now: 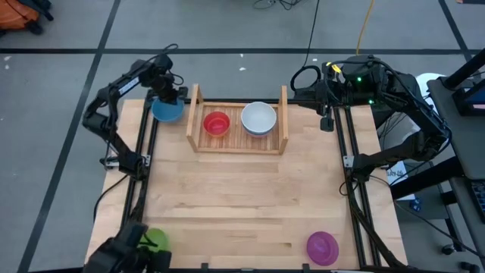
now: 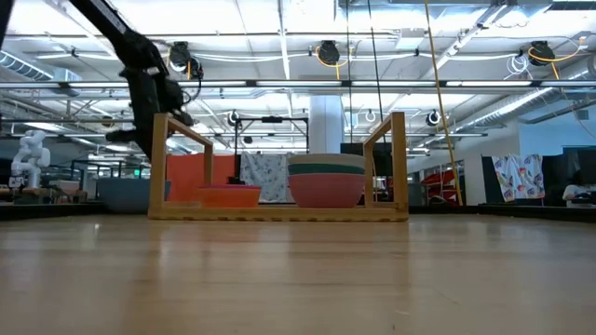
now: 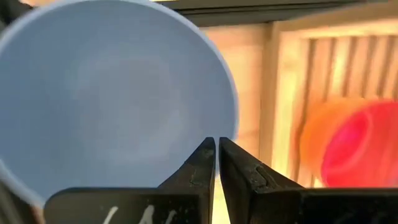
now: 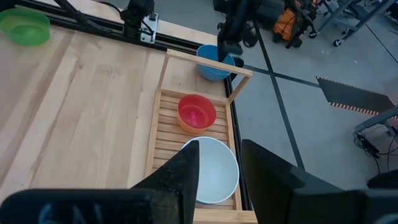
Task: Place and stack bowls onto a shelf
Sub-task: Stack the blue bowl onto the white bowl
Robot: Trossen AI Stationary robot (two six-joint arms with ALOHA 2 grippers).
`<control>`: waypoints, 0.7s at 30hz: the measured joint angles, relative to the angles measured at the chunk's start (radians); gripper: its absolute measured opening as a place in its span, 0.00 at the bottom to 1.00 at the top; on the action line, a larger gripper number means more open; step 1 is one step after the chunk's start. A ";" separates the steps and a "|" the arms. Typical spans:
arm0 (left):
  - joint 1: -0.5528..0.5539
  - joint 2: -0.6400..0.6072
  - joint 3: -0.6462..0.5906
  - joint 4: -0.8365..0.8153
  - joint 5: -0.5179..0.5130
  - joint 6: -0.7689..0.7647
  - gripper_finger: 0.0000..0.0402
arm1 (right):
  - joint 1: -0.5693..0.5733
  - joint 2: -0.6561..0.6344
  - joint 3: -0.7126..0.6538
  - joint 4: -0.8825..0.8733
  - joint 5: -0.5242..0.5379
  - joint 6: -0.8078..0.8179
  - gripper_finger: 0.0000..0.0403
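Note:
The blue bowl [image 1: 167,111] is at the table's far left, just outside the left side board of the light-wood shelf [image 1: 238,141]. My left gripper [image 1: 164,94] is over it, shut on nothing. In the shelf, a red bowl [image 1: 217,123] sits nested in a yellow-orange one. Beside it a white bowl [image 1: 258,118] tops a stack with teal and pink bowls [image 2: 326,182] beneath. My right gripper [image 4: 217,174] is open and empty, high above the shelf's right end. A green bowl [image 1: 155,240] and a purple bowl [image 1: 322,247] stand at the near edge. My left gripper is above the blue bowl's rim [image 3: 231,127] on the side toward the shelf, with nothing between its two nearly closed fingers. The fingers come from above, pointing down. The bowl stays open side up; whether it rests on the table I cannot tell.
The shelf's upright side boards [image 1: 195,114] [image 1: 285,115] rise beside the stacks. Black frame rails [image 1: 149,144] run along the table's left and right sides. The wide wooden tabletop [image 1: 242,205] lies between the shelf and the near bowls.

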 joint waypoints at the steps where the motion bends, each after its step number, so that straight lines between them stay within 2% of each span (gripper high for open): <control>1: 0.000 -0.026 0.000 -0.017 0.000 0.022 0.06 | 0.000 0.000 0.000 0.000 0.000 0.000 0.28; 7: -0.023 -0.150 0.000 -0.123 0.008 0.222 0.06 | 0.000 0.000 0.000 0.001 0.000 0.000 0.28; 12: -0.064 -0.166 0.000 -0.242 -0.034 0.399 0.06 | 0.000 0.000 0.000 0.015 0.000 0.000 0.28; 17: -0.109 -0.166 0.000 -0.291 -0.134 0.489 0.06 | 0.000 0.000 0.000 0.016 -0.001 0.002 0.28; 21: -0.113 -0.166 0.000 -0.290 -0.160 0.493 0.07 | 0.000 0.000 0.000 0.016 -0.001 0.030 0.28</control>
